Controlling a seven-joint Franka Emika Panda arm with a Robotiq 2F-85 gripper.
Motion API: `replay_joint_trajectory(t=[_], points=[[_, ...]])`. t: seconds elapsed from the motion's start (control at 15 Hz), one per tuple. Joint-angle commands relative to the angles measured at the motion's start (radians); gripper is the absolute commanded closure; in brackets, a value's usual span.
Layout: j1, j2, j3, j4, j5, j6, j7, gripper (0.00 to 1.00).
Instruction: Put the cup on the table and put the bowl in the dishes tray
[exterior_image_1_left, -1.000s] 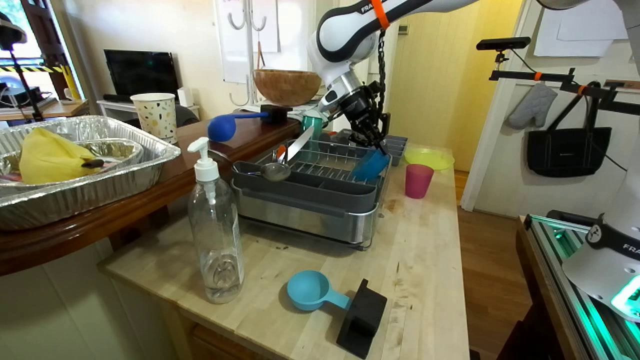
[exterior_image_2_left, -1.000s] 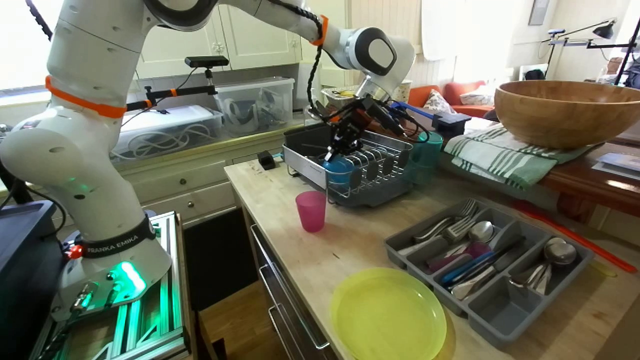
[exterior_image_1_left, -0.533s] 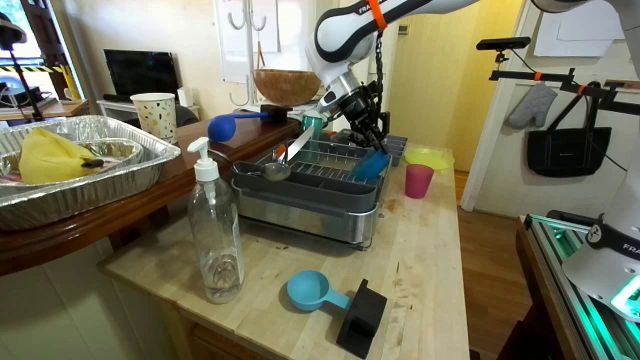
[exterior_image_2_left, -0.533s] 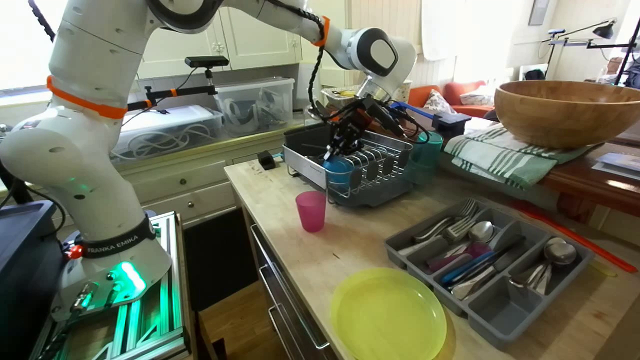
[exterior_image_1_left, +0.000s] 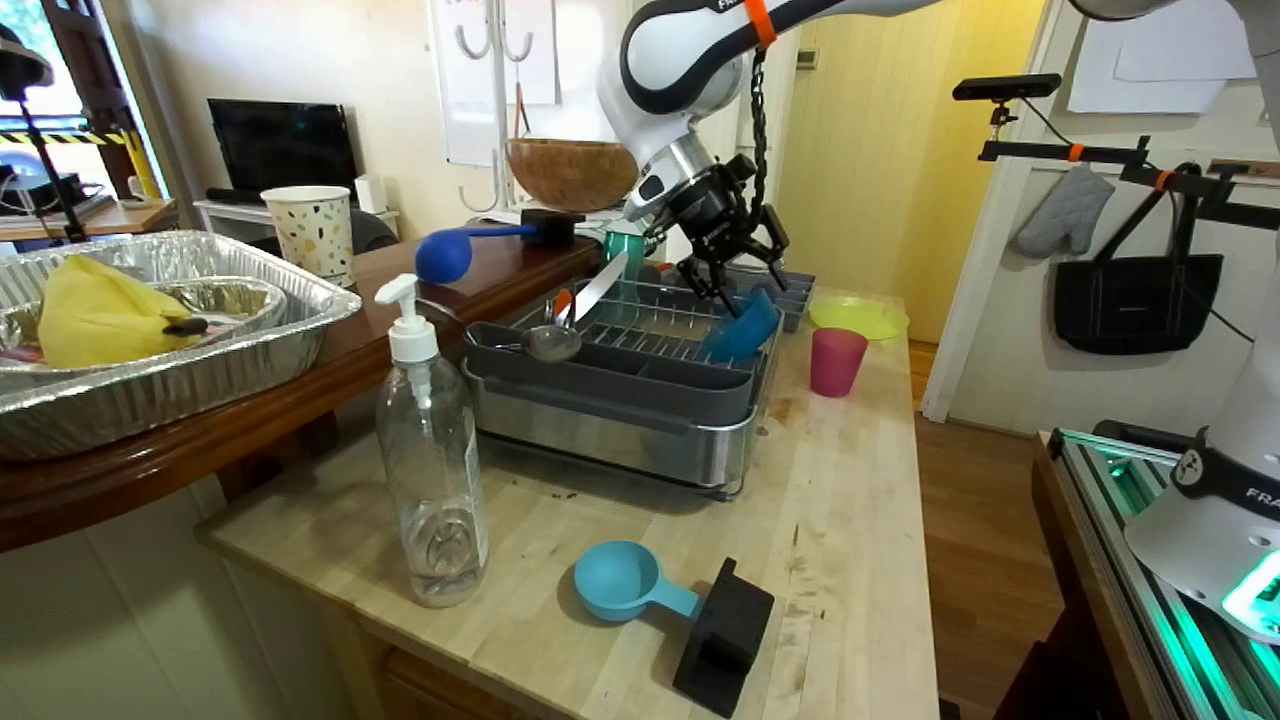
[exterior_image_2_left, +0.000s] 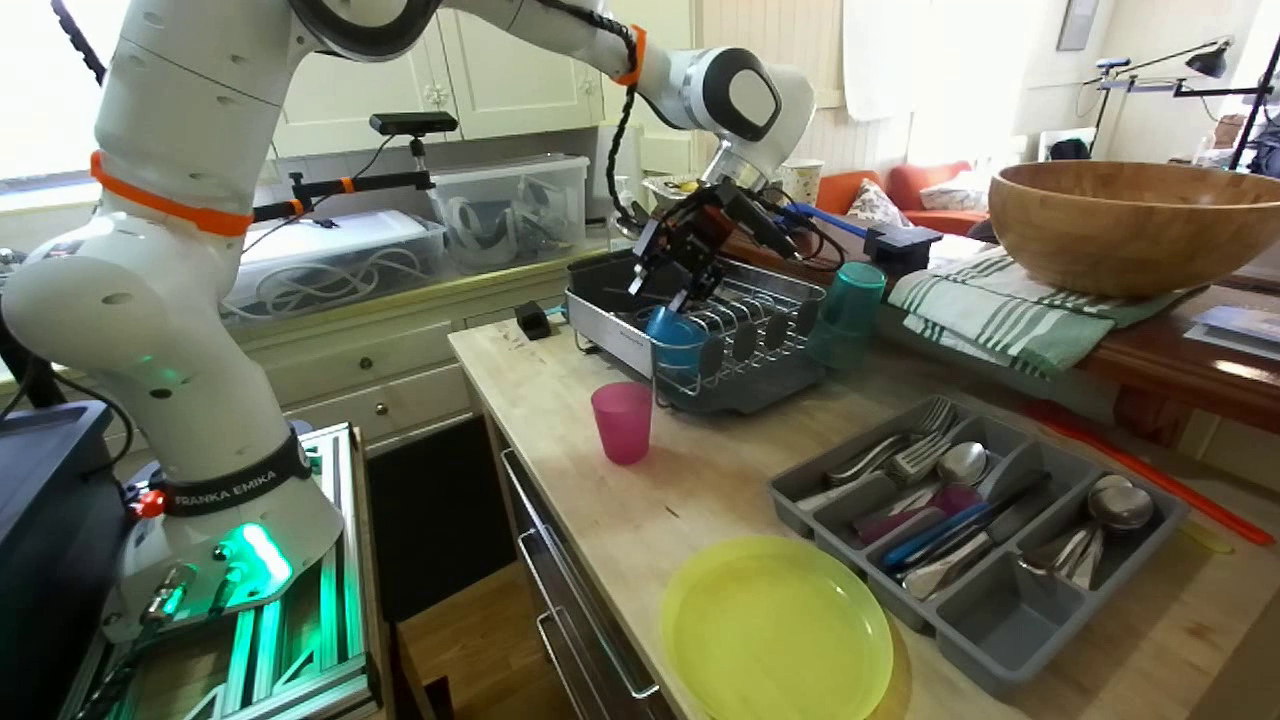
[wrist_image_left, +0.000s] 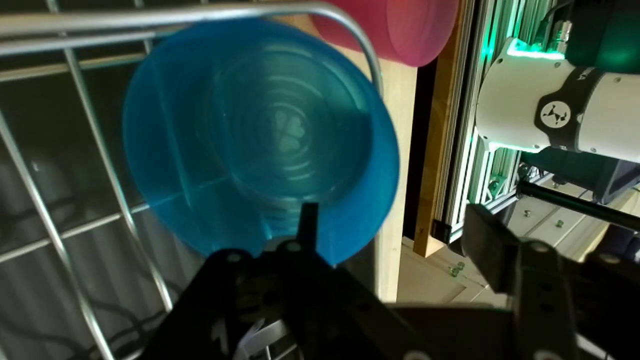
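The rack (exterior_image_1_left: 610, 445) cradles the tilted blue bowl (exterior_image_1_left: 742, 335), the hand (exterior_image_1_left: 759, 300) hangs spread wide by its rim, and the pink cup (exterior_image_1_left: 838, 362) stands on the counter (exterior_image_1_left: 840, 470), so releasing the blue bowl seems the current step, calling next for lifting clear.

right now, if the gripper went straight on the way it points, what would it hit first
Most likely the blue bowl, tilted in the dish rack: in the wrist view, one finger of the open gripper overlaps it. Depth is unclear, so they may be touching.
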Motion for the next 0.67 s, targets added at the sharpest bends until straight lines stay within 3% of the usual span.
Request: replay_joint_trajectory(t=[0.0,0.4,0.6], points=[[0.009,-0.057,0.012,-0.027,-0.009,-0.019,0.033,0.00],[0.024,-0.182,0.010,-0.098,-0.006,0.028,0.150,0.00],[0.034,-0.263,0.000,-0.162,-0.006,0.066,0.279,0.00]])
